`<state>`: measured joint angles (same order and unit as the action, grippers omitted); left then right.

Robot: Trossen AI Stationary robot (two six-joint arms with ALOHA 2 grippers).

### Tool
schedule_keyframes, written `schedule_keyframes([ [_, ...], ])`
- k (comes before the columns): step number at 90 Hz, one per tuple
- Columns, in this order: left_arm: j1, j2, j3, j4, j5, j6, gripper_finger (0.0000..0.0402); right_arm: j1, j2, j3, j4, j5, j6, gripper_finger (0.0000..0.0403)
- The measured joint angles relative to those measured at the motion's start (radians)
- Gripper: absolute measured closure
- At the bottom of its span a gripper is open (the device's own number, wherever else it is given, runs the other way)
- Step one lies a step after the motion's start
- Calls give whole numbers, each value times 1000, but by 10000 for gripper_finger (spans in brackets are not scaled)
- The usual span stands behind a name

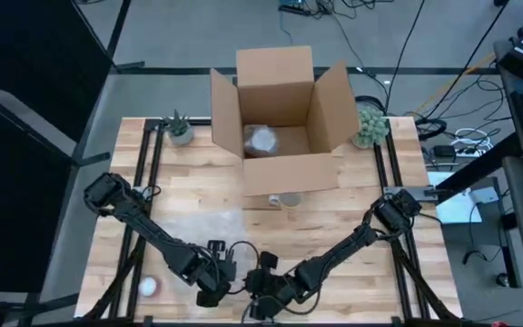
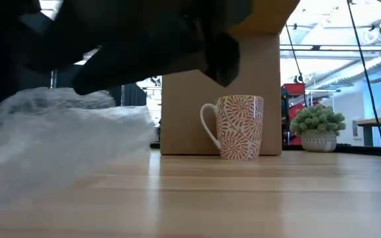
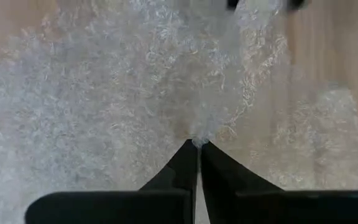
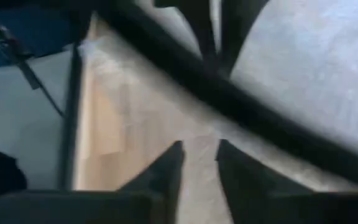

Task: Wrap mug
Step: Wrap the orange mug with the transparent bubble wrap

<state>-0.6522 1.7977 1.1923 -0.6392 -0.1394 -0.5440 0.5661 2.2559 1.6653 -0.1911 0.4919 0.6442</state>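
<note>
Both arms crowd the near edge of the wooden table (image 1: 352, 227), where the left gripper (image 3: 197, 144) has its fingers pinched together on the edge of a sheet of bubble wrap (image 3: 135, 93), while the right gripper (image 4: 199, 155), just beside it, shows its fingers parted with nothing between them. The sheet lies flat on the table's left half, faint from above (image 1: 198, 227) and bulking up as a pale mound in the low view (image 2: 65, 132). The mug (image 2: 238, 127), white with an orange leaf pattern, stands well apart from the wrap, upright on the table directly in front of the open cardboard box (image 1: 280, 118), which already holds a pale bundle whose contents cannot be made out. The mug's long axis runs vertical, mouth up; in the low view its handle points to the picture's left, roughly along the box's front wall. The work appears to be at the stage of readying the wrap, with the mug itself not yet touched. The next move probably calls for bringing the sheet and mug together, either by dragging the wrap toward the box or by fetching the mug with the free right gripper and laying it on the sheet. Two small potted plants (image 1: 368, 125) flank the box.
</note>
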Motion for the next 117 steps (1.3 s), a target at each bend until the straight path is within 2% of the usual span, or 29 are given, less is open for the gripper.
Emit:
schedule_keyframes([
  [6, 6, 0, 0, 13, 0, -1, 401, -13, 0, 0, -14, 0, 1, 393],
  [24, 16, 0, 0, 8, 1, 0, 401, -16, 0, -5, -51, 0, 2, 393],
  [40, 19, 0, 1, 9, 1, 0, 401, -1, 0, -62, -55, 5, 76, 400],
  [57, 26, 0, 12, 9, 1, 0, 401, -2, 0, -129, 10, 2, 104, 402],
  [74, 27, 0, 51, -23, 2, 1, 401, 8, -3, -160, -9, -41, 143, 402],
  [93, 16, -2, 173, -220, 3, 9, 401, 52, -11, -162, -127, -77, 215, 403],
  [117, 2, -2, 315, -545, -65, 1, 401, 126, -27, -160, -349, -105, 357, 403],
])
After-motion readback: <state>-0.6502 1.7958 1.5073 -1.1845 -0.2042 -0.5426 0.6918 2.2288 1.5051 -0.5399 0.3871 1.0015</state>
